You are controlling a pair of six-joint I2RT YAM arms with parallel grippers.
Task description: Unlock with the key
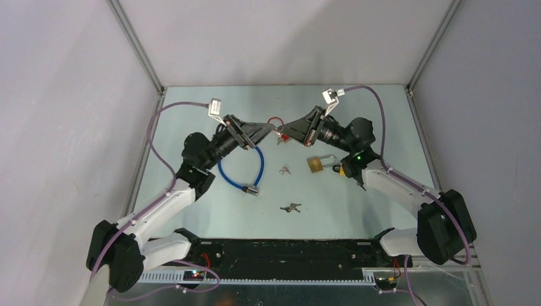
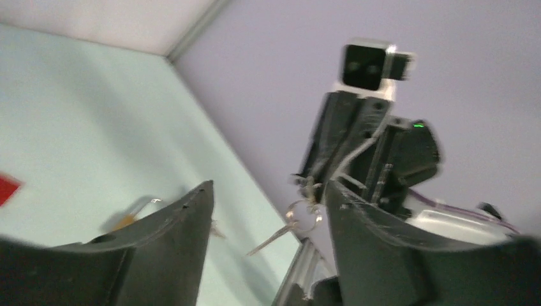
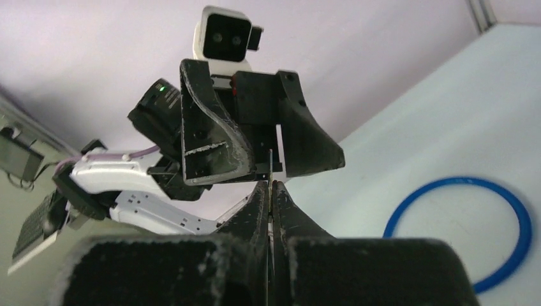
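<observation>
My right gripper (image 1: pixel 284 132) is shut on a small key (image 3: pixel 272 171), held in the air above the table's far middle. A key ring with a second key (image 2: pixel 298 218) hangs from it. My left gripper (image 1: pixel 270 130) is open and faces the right one tip to tip, with its fingers (image 2: pixel 191 210) on either side of the hanging keys and not touching them. A brass padlock (image 1: pixel 316 164) lies on the table below the right arm. A red padlock (image 1: pixel 275 121) lies just behind the grippers, partly hidden.
A blue cable lock (image 1: pixel 241 169) lies under the left arm and also shows in the right wrist view (image 3: pixel 459 233). Two loose key sets (image 1: pixel 284 169) (image 1: pixel 291 207) lie mid-table. Grey walls close in the back and both sides.
</observation>
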